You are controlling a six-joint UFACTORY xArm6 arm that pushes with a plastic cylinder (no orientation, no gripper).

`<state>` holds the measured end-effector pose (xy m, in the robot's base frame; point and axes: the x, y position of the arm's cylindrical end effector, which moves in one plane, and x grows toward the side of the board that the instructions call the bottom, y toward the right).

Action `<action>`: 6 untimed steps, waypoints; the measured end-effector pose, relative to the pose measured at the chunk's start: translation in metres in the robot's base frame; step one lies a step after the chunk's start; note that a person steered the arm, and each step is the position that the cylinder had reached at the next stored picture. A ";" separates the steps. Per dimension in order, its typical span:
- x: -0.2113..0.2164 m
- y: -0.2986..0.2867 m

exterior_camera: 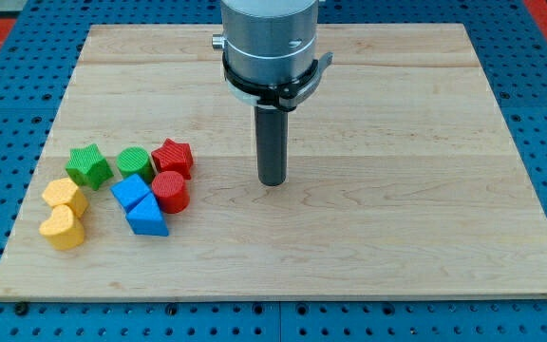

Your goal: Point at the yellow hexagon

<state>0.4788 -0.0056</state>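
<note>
The yellow hexagon [65,196] lies near the board's left edge, just above a yellow heart [63,229]. My tip [272,180] stands on the board near its middle, far to the right of the yellow hexagon. It is about a hand's width right of the red cylinder [170,191] and touches no block. The rod hangs straight down from the grey arm head [272,43] at the view's top.
A cluster lies at the left: green star [88,165], green cylinder [134,163], red star [173,157], blue cube [130,193], blue triangle [146,218]. The wooden board [397,218] rests on a blue pegboard.
</note>
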 end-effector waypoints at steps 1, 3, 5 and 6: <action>0.000 0.000; 0.026 0.005; 0.135 -0.077; 0.138 -0.173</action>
